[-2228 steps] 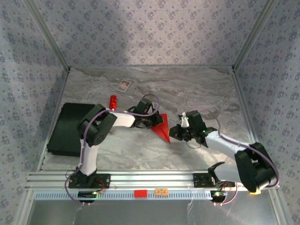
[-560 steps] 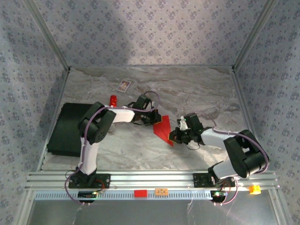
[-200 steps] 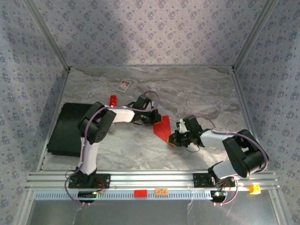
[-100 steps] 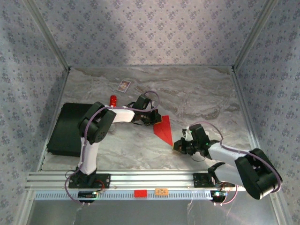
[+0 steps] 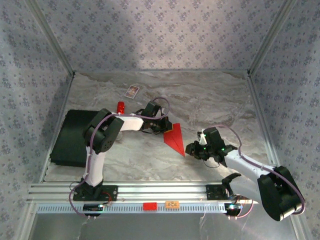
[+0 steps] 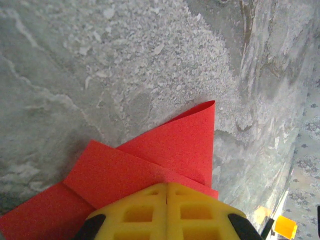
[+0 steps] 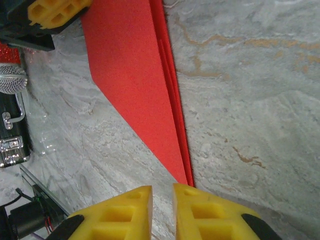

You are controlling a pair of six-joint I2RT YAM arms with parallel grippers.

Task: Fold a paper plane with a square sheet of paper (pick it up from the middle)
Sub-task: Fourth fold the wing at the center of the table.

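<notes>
Just off the near tip of the one folded red paper (image 7: 135,75), the right fingers (image 7: 197,212) stand a narrow slit apart, holding nothing. The paper lies on the surface (image 5: 215,100) as a slim wedge, its long axis running from that near-right point back to a wide far-left end. On that wide end, the left fingers (image 6: 192,212) sit closed together. Left of the paper lies one black case (image 5: 70,137), contents unseen. Beyond the paper are one red stick (image 5: 120,107) and, farthest, one small card (image 5: 132,91).
</notes>
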